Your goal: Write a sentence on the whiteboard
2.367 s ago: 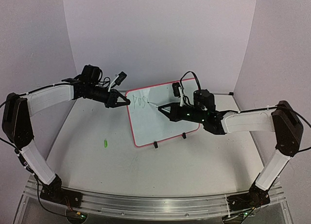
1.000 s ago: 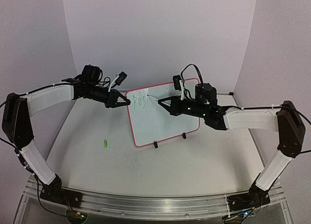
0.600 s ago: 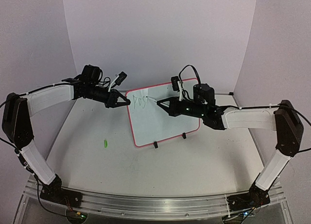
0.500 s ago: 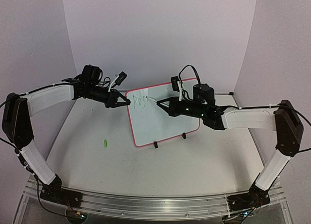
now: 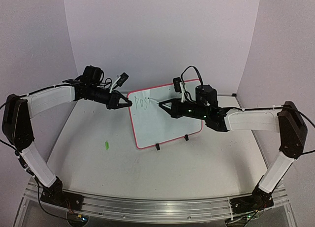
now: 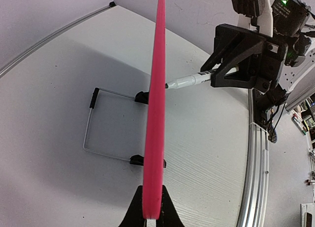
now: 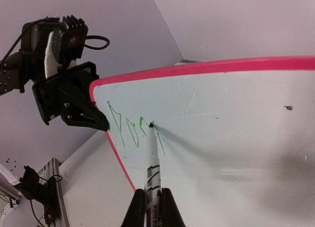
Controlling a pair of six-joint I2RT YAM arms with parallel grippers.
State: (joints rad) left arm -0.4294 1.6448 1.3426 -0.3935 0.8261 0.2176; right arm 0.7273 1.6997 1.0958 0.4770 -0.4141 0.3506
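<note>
Left wrist view: the whiteboard [image 6: 156,113] is seen edge-on — its writing face is hidden and its rim is cut off at the upper edge. Top view: the sentence [image 5: 142,103] is too small to be read; a small green object [image 5: 106,145] cannot be identified. Right wrist view: the marker [image 7: 151,170] is cut off below.

Upright whiteboard [image 5: 167,126] at centre of table [image 5: 197,160]

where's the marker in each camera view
top external: marker near centre, in the right gripper, against the whiteboard.
left wrist: marker right of centre, tip at the board's edge.
right wrist: marker rising from bottom centre to the green letters.
shared landmark: the pink rim.
</note>
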